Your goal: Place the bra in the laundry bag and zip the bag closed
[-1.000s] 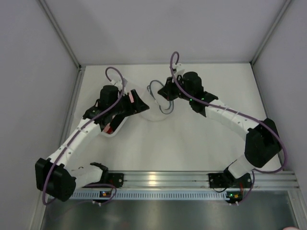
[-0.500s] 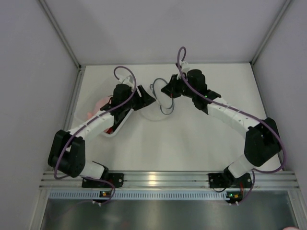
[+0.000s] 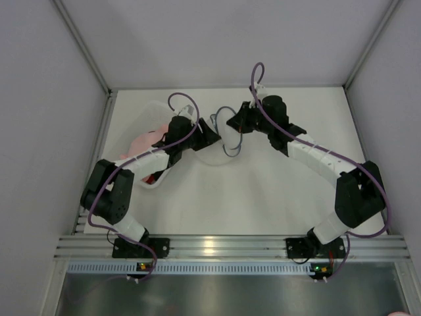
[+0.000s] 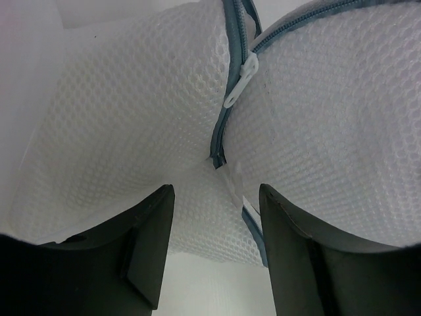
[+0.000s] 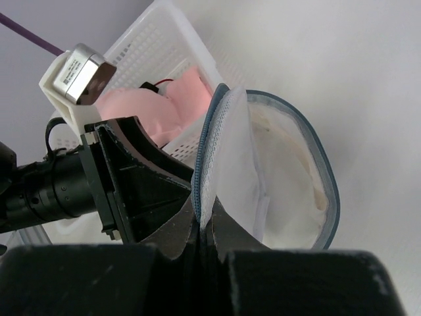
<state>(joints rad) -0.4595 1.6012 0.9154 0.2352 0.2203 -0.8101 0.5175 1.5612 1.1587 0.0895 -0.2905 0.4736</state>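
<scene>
My left fingers (image 4: 148, 253) gape unclenched just before the laundry bag (image 4: 125, 112) near its zipper pull (image 4: 241, 80), my right fingers (image 5: 172, 240) pinch its raised flap, the bra (image 5: 289, 184) still lies in the basket, so holding the bag open comes next, I judge: grip its edge.

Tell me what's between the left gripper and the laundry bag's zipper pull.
Left wrist view: only the laundry bag's own mesh and zipper seam lie between the open left gripper and the zipper pull.
</scene>
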